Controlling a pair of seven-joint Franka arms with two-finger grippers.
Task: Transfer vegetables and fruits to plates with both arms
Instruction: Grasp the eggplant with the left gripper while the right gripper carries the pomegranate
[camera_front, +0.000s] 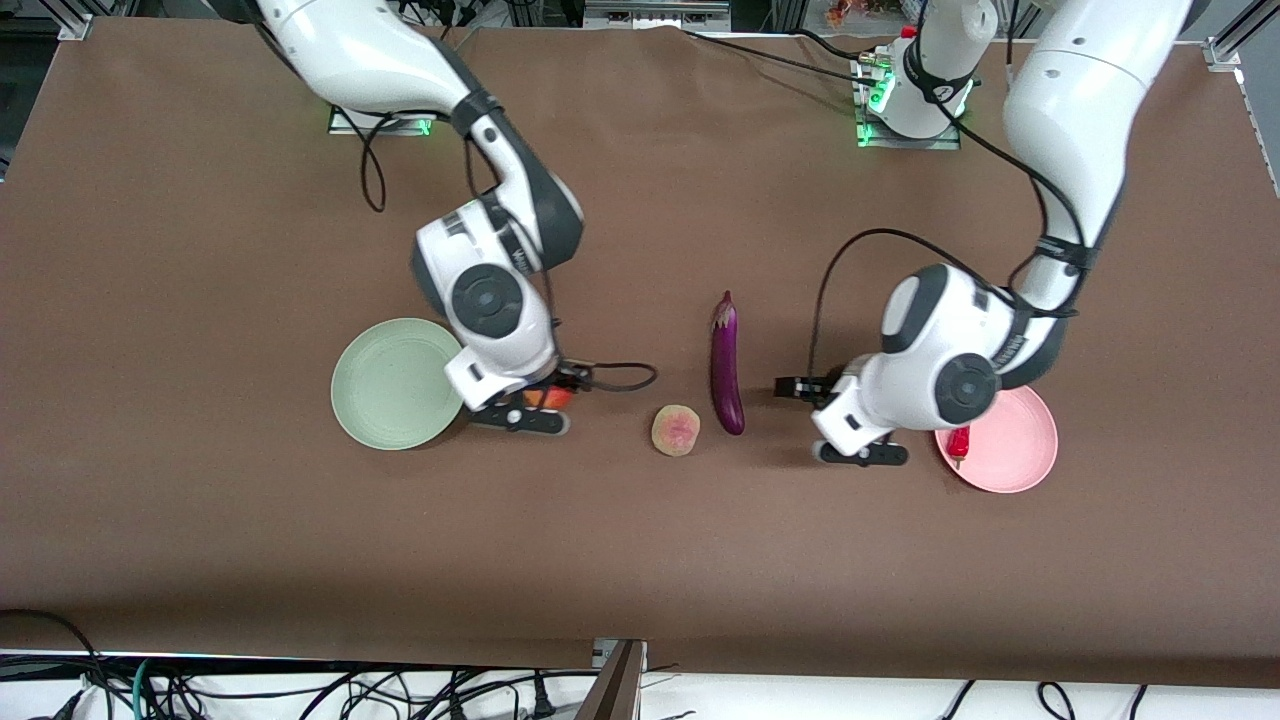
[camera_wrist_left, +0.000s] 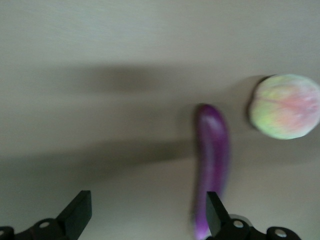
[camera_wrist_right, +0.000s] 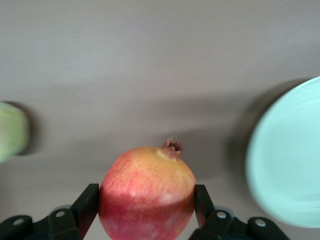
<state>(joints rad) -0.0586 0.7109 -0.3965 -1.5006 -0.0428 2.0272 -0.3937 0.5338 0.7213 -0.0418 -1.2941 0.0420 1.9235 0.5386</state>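
Note:
My right gripper (camera_front: 547, 398) is shut on the red-yellow pomegranate-like fruit (camera_wrist_right: 147, 192), low over the table beside the pale green plate (camera_front: 395, 383). That plate also shows in the right wrist view (camera_wrist_right: 290, 160). My left gripper (camera_front: 800, 388) is open and empty (camera_wrist_left: 147, 215), low over the table between the purple eggplant (camera_front: 727, 365) and the pale pink plate (camera_front: 1005, 440). The eggplant (camera_wrist_left: 212, 160) lies just by one of its fingers (camera_wrist_left: 215, 215). The red chili pepper (camera_front: 960, 441) lies on the pink plate. The pale greenish-yellow fruit (camera_front: 676, 430) sits on the table beside the eggplant's blunt end.
The brown table (camera_front: 640, 560) is wide, with bare cloth nearer the front camera. Black cables hang from both wrists. The arm bases (camera_front: 905, 110) stand at the table's edge farthest from the camera.

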